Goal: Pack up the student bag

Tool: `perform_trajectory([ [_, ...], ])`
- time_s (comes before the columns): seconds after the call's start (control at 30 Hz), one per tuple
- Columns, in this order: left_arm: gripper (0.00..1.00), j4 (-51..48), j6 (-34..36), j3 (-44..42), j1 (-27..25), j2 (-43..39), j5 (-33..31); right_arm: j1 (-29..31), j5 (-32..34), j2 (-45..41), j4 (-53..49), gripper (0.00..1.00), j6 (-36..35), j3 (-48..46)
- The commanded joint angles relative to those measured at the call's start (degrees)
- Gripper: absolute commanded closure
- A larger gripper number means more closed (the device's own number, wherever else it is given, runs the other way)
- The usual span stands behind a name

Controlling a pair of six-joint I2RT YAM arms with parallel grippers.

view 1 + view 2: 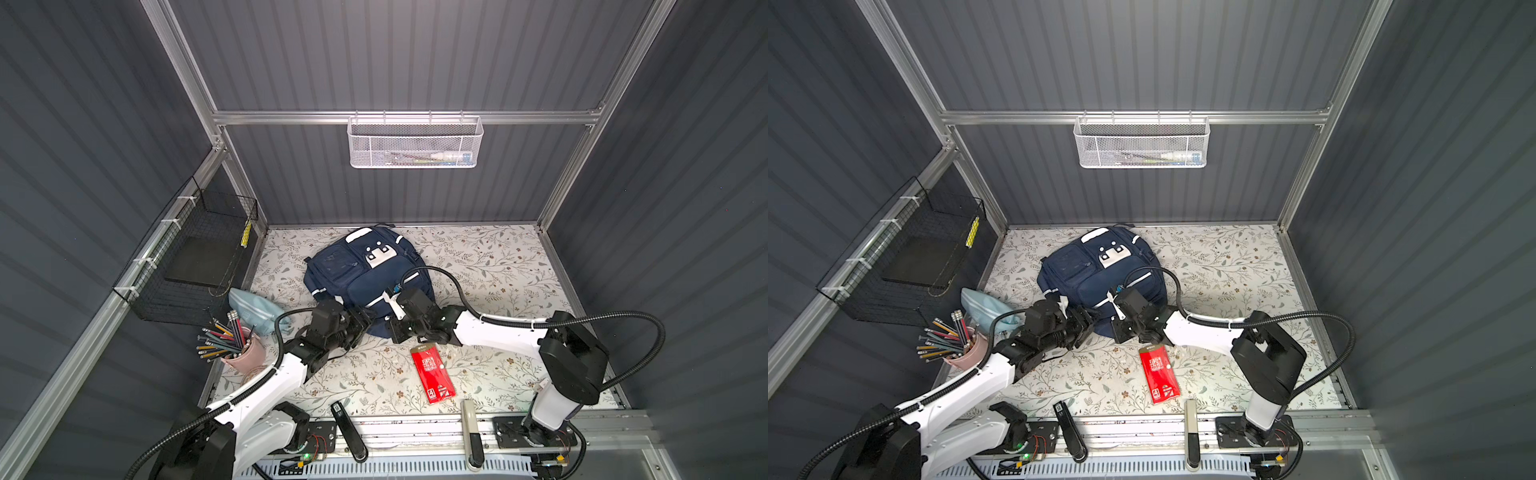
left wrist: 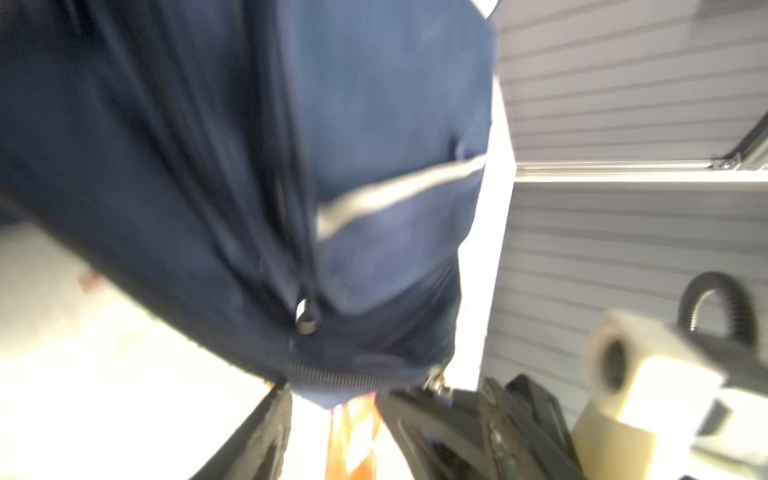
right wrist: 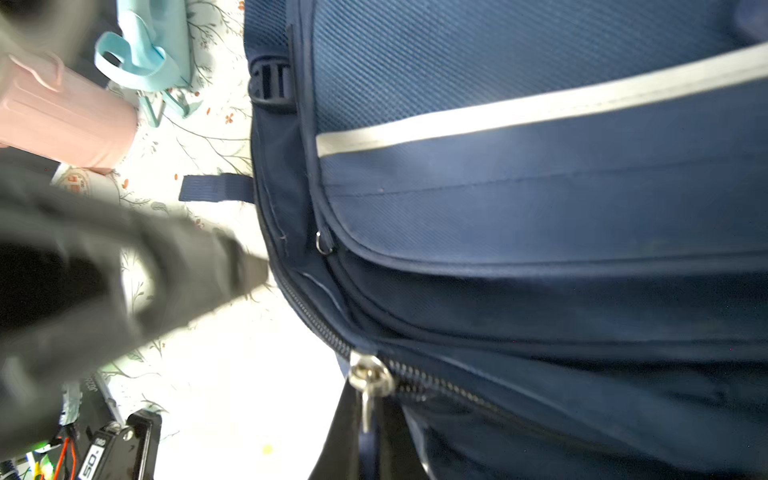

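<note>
Student bag (image 1: 357, 270): the navy backpack lies on the flowered table (image 1: 498, 266), front side up. In both top views it is toward the back, a little left of the middle.
Near edge of the bag: the two grippers meet here, close to each other.
Zipper (image 3: 436, 384): it runs along this near edge. I cannot tell how far it is open.
Zipper pull (image 3: 368, 386): a metal slider whose tab goes down between the jaws of the right gripper.
Right gripper (image 3: 365, 436): closed tight on the zipper pull.
Left gripper (image 2: 332, 440): the fingers (image 2: 257, 432) stand wide apart. The bag's corner is just at their mouth and is not clamped. This wrist view is blurred.
White stripe (image 3: 519, 112): it crosses the front pocket of the bag.
Light-blue pouch (image 1: 253, 309): on the table beside the left side of the bag, partly behind the left arm.
Pink cup (image 1: 249, 357): it stands near the table's left edge, in front of the pouch, and is full of pencils (image 1: 220, 336).
Red packet (image 1: 432, 374): it lies flat on the table near the right gripper, apart from the bag.
</note>
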Motion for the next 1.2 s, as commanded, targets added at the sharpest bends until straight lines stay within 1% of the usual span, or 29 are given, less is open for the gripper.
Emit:
perform_trajectory([
  [0.0,0.24,4.1,-5.4,-1.5,-0.4,3.3,-1.3,1.0,0.4,0.4,4.0,1.00,-0.2,1.9],
  [0.03,0.23,7.4,-6.3,-1.5,-0.4,5.3,-1.0,1.6,0.7,0.3,4.0,1.00,-0.7,2.0],
  [0.1,0.23,7.6,-4.9,0.3,-0.4,8.5,-2.3,2.6,0.7,-0.5,4.8,1.00,-1.4,1.3],
  [0.13,0.27,6.7,-3.9,1.2,-0.4,9.7,-3.6,3.1,0.7,-1.0,5.5,1.00,-1.6,0.3],
  [0.17,0.37,6.8,-3.1,1.7,-0.4,10.5,-4.4,3.3,0.7,-1.6,6.1,1.00,-1.4,-0.6],
  [0.2,0.65,6.4,-2.2,2.3,-0.4,11.3,-5.2,3.4,0.6,-2.2,6.9,1.00,-1.1,-1.8],
  [0.23,0.88,6.1,-1.8,2.9,-0.3,12.0,-5.6,3.4,0.8,-2.9,7.2,1.00,-1.0,-3.0],
  [0.27,1.00,6.1,-1.0,3.2,-0.2,12.3,-5.7,3.3,1.6,-3.4,6.6,1.00,-1.1,-3.7],
  [0.33,1.00,4.6,0.2,3.6,-0.3,12.1,-5.6,2.6,3.2,-4.4,4.5,1.00,-1.8,-5.1],
  [0.43,1.00,1.5,1.8,2.9,-0.1,9.3,-5.5,-1.5,2.0,-5.3,1.3,1.00,-2.1,-6.8],
  [0.53,1.00,-4.7,3.8,1.9,1.6,3.7,-4.4,-8.8,-1.6,-7.0,0.2,1.00,-2.0,-9.8],
  [0.63,1.00,-9.4,5.3,0.2,5.9,-2.5,-0.6,-15.8,-2.5,-7.6,-2.8,1.00,-3.9,-9.7],
  [0.7,1.00,-13.8,7.5,0.8,8.1,-5.3,1.3,-20.8,-4.2,-6.4,-3.4,1.00,-6.1,-8.9],
  [0.8,1.00,-18.8,10.2,2.5,9.0,-7.6,2.1,-27.4,-4.9,-1.4,-3.7,1.00,-9.8,-5.6],
  [0.83,1.00,-19.5,11.0,2.8,9.1,-7.8,2.0,-28.5,-5.5,-0.2,-4.0,1.00,-10.6,-4.6],
  [0.9,1.00,-18.5,11.4,2.6,9.3,-7.2,1.9,-28.9,-7.0,1.1,-4.5,1.00,-12.0,-3.2],
  [0.97,1.00,-16.7,12.4,3.0,9.8,-4.7,2.1,-27.2,-7.4,-0.8,-4.1,1.00,-11.3,-4.8],
  [1.03,0.99,-16.4,15.1,4.9,10.8,-1.5,0.9,-24.4,-5.8,-4.0,-4.9,1.00,-10.5,-7.7],
  [1.1,0.95,-14.7,17.7,7.4,13.0,2.2,0.9,-21.0,-3.9,-8.2,-5.5,1.00,-9.0,-11.3],
  [1.17,0.88,-12.3,19.3,10.0,15.0,6.2,2.0,-17.0,-3.2,-11.3,-6.3,1.00,-7.7,-13.0],
])
